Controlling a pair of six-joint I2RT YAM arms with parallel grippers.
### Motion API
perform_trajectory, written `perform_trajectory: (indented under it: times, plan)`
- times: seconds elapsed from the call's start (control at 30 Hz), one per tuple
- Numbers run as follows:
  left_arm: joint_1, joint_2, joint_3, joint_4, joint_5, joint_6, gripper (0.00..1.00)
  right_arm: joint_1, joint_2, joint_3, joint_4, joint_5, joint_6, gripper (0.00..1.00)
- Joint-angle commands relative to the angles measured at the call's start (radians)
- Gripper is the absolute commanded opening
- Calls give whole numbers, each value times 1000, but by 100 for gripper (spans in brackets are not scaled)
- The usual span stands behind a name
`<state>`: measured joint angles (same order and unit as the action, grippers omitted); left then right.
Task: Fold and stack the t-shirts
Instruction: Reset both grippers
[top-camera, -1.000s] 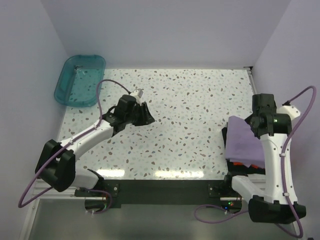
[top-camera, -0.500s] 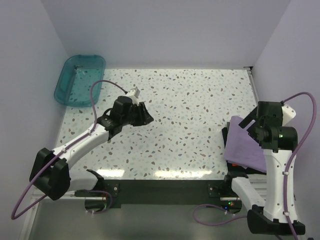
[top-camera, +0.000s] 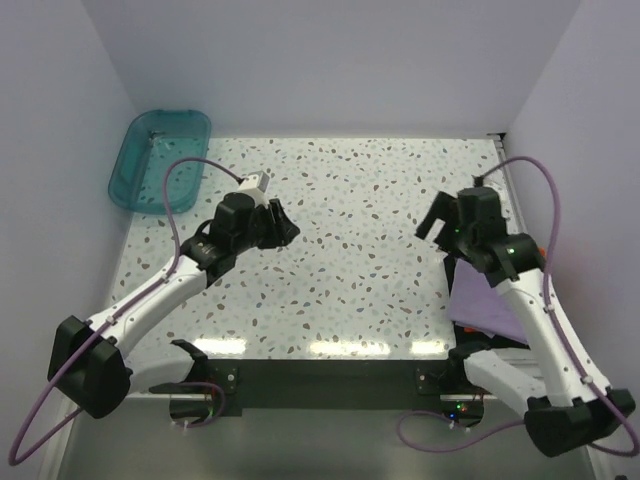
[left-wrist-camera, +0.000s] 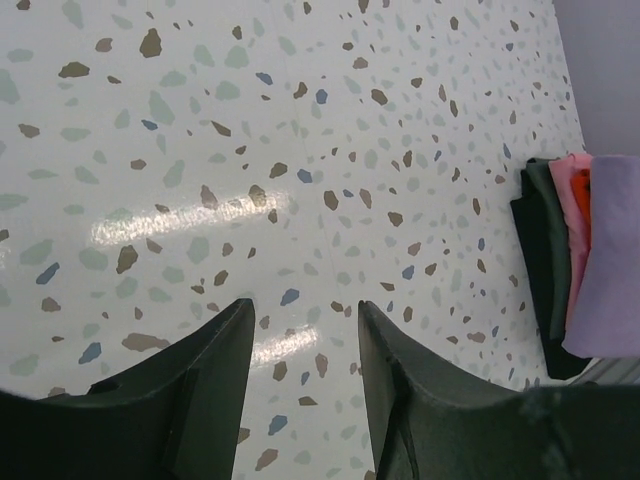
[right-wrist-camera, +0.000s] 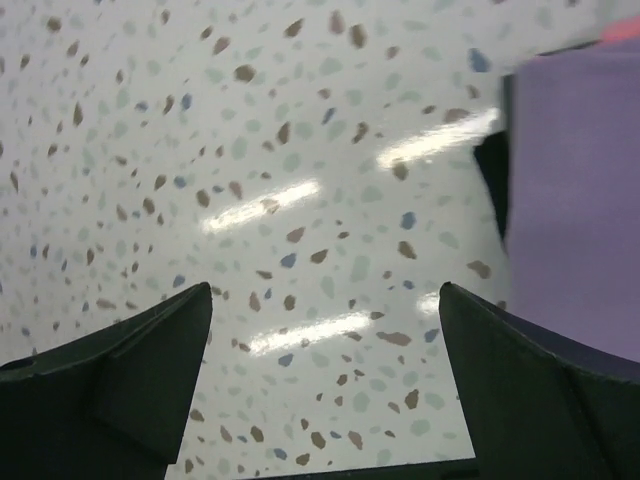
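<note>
The lavender tee (top-camera: 484, 299) lies folded on top of a stack at the table's right near edge. In the left wrist view the stack shows a dark garment (left-wrist-camera: 536, 250), a pink layer, the orange-red tee (left-wrist-camera: 582, 215) and the lavender tee (left-wrist-camera: 612, 270) on top. My right gripper (top-camera: 437, 218) is open and empty over bare table just left of the stack; the lavender tee (right-wrist-camera: 575, 190) fills the right of its view (right-wrist-camera: 325, 292). My left gripper (top-camera: 287, 232) is open and empty over the left-middle of the table (left-wrist-camera: 300, 310).
A teal plastic tub (top-camera: 160, 160) stands at the back left corner. The speckled table (top-camera: 370, 200) is walled at the back and both sides. Purple cables loop from both arms.
My right arm has swung off the lavender tee toward the table's middle, leaving the tee on the stack. My left arm has shifted slightly back and left.
</note>
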<state>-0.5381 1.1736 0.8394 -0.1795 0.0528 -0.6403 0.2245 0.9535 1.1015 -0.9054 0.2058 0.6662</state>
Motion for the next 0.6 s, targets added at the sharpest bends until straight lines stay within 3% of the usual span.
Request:
perform_trajectory:
  times: [0.0, 0.1, 0.2, 0.37, 0.57]
  plan:
    - [-3, -19, 33, 3, -50, 51, 51, 209, 98, 37, 198, 136, 30, 99]
    - [-3, -38, 30, -21, -102, 74, 53, 405, 132, -14, 368, 178, -5, 99]
    - [-3, -61, 6, -35, -136, 99, 54, 496, 148, -61, 497, 211, -59, 99]
    - [-2, -92, -36, -52, -172, 111, 56, 542, 266, -26, 504, 227, -96, 99]
    - [0, -107, -48, -57, -159, 105, 57, 552, 249, -88, 617, 228, -111, 99]
